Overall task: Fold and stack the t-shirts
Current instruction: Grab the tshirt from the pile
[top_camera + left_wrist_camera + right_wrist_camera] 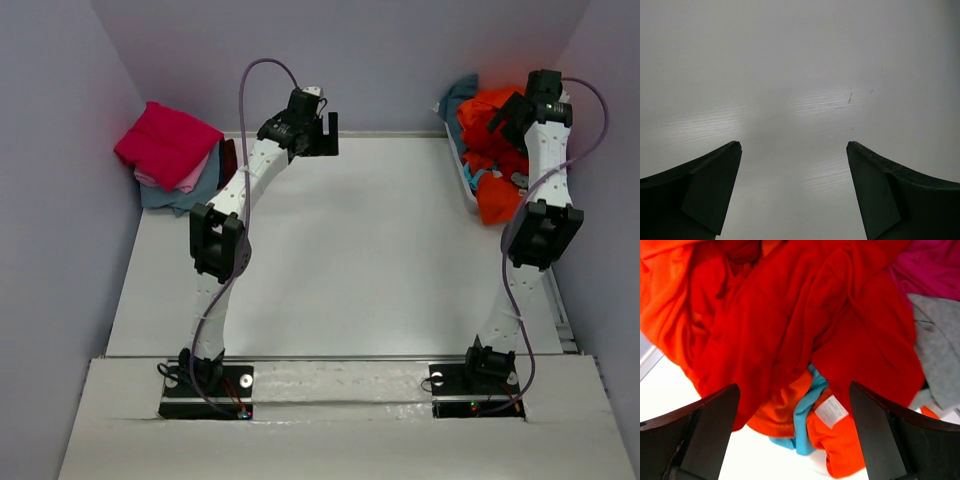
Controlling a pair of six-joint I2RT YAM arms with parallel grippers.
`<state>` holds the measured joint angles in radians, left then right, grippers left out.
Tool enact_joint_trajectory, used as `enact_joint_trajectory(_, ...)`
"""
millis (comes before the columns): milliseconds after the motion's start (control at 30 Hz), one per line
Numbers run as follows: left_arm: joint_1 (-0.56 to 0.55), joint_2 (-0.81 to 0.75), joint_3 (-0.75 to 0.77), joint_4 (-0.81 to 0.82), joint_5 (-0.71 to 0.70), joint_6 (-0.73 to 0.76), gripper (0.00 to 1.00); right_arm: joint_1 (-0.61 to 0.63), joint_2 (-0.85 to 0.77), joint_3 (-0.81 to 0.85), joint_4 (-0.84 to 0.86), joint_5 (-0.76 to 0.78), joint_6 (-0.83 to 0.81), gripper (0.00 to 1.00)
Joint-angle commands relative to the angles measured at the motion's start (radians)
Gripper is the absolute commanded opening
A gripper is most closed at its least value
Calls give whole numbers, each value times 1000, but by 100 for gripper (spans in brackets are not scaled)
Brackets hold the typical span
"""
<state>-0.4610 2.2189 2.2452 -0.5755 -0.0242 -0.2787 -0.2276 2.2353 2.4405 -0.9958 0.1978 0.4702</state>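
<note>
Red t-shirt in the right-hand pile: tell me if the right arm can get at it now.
Probably yes: the open right tool hangs directly over the red t-shirt, which lies uncovered on top.

**Spread jaws over a heap of shirts**

The right gripper [794, 386] hangs with its dark fingers [705, 430] set wide apart at 7 and 5 o'clock. A crumpled bright red t-shirt [805, 315] fills the centre. An orange shirt [665, 300] bunches at 9 o'clock. At 6 o'clock a teal strip [805, 415] touches a white label [831, 411]. A magenta shirt [935, 265] lies at 1 o'clock and a grey shirt [940, 350] at 3. A white surface [665, 390] shows at 8.
</note>
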Motion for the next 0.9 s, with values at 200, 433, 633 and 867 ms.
enact_joint_trajectory(200,-4,-31,-19,17,18,13,99,5,78,-6,98,-120,30,67)
enact_joint_trajectory(433,-4,-25,-36,20,61,6,99,14,80,-11,63,-129,24,7)
enact_joint_trajectory(633,-4,-41,-53,23,60,4,99,101,-22,-90,45,-75,-11,7)
enact_joint_trajectory(867,-4,-97,-124,43,47,3,99,186,-255,-159,-9,-37,-19,7)
